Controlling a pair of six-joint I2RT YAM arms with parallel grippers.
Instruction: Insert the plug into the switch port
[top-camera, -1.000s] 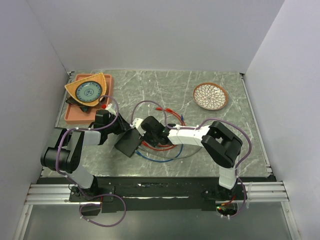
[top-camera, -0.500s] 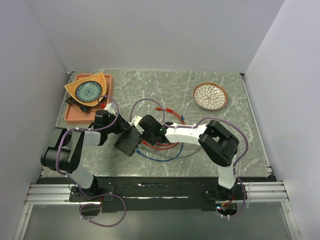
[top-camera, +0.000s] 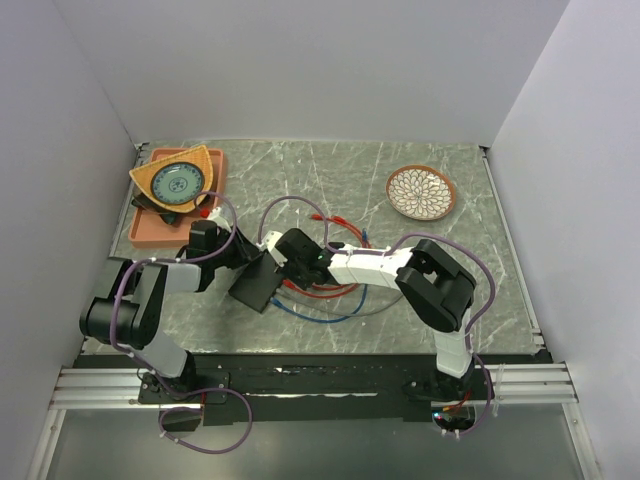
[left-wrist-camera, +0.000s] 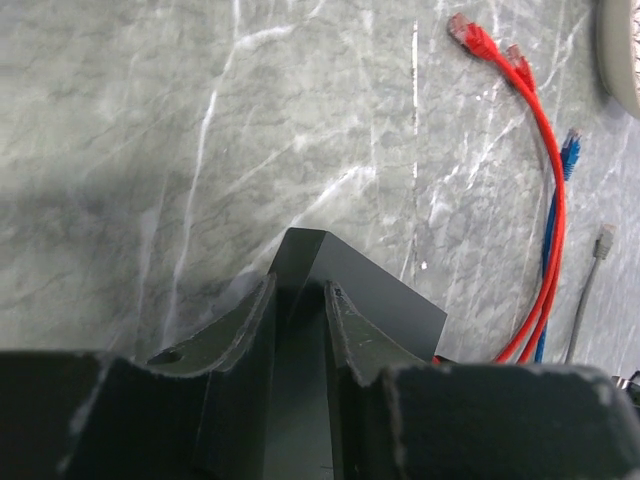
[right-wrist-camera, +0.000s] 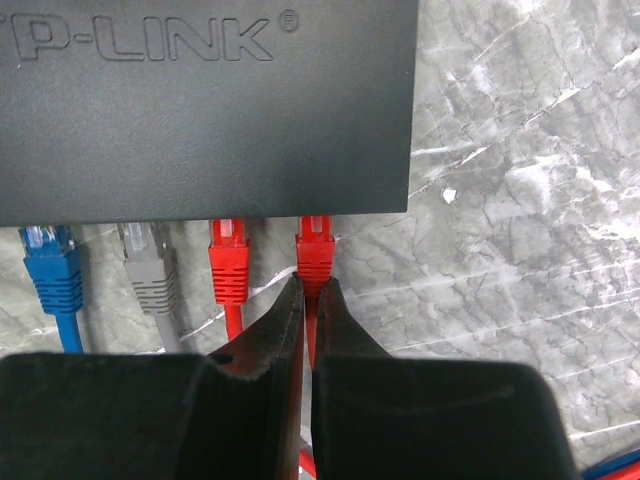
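On the gray counter (top-camera: 480, 280) lies the black box (right-wrist-camera: 200, 120). The left claw (left-wrist-camera: 300, 290) squeezes one corner of the box. The right claw (right-wrist-camera: 311, 283) is clenched on the red plug (right-wrist-camera: 315, 240). Its nose is tucked under the box's edge, so the switch port is hidden.

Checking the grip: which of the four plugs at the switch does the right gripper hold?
The rightmost red plug, nearest the switch corner: the right gripper pinches just behind it alone.

Bright even light; soft shadows; left claw (left-wrist-camera: 300, 292) close, dark, blurred
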